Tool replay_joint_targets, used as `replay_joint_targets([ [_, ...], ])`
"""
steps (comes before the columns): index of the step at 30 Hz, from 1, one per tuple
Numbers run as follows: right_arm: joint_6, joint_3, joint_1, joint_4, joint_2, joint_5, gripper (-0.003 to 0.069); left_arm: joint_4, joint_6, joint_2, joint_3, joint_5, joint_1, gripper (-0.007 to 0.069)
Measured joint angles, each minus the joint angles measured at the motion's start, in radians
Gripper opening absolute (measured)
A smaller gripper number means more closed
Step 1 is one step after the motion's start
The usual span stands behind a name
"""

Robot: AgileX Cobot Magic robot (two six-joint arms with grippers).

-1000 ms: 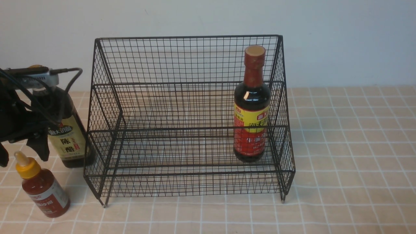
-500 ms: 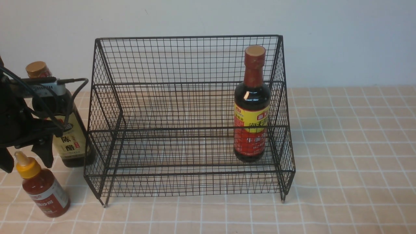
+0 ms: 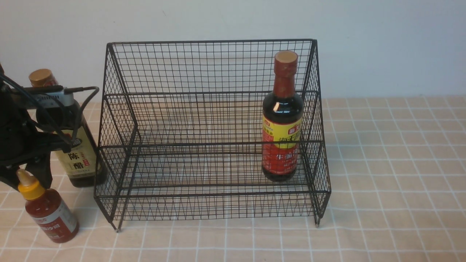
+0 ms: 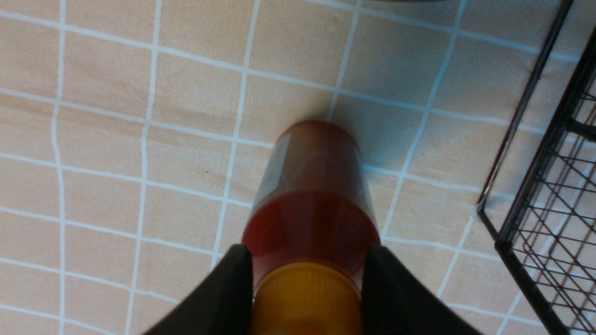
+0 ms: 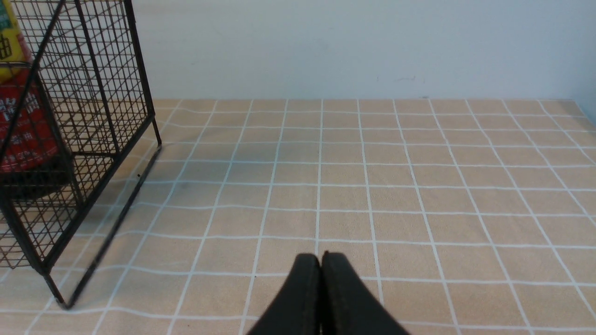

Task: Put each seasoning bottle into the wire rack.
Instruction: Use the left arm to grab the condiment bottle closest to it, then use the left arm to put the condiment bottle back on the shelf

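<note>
Wire rack [image 3: 182, 69] holds dark bottle [image 3: 282, 109]; left pincer [image 4: 308, 251] grips red bottle [image 4: 312, 177], right pincer [image 5: 321, 255] closed.

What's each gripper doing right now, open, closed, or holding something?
Left gripper: fingers flank the yellow cap of the small red bottle; a firm grip cannot be told.
Right gripper: closed, holding nothing.

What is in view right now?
checked cloth: one, beige, under everything.
wire rack: one, black, centre of the cloth.
red-necked bottle: one, dark, red-yellow label, upright inside the rack, right end.
gold-capped bottle: one, dark, cream label, on cloth left of the rack.
small red bottle: one, red, yellow cap, cloth, front-left of rack.
left end effector: one, black, straddling the small bottle's cap.
right end effector: one, black, shut, empty, over cloth right of rack.
</note>
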Motion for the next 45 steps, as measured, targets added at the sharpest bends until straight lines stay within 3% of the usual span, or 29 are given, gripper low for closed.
replay_joint_targets([
  [26,0.000,0.000,0.000,0.000,0.000,0.000,-0.0013,-0.062,-0.048,-0.386,0.053,0.026,-0.006,0.0270],
  [36,0.000,0.000,0.000,0.000,0.000,0.000,-0.0013,-0.226,-0.049,-0.449,-0.088,0.035,-0.006,0.0270],
  [45,0.000,0.000,0.000,0.000,0.000,0.000,-0.0013,-0.301,-0.047,-0.419,-0.116,0.050,-0.009,0.0270],
])
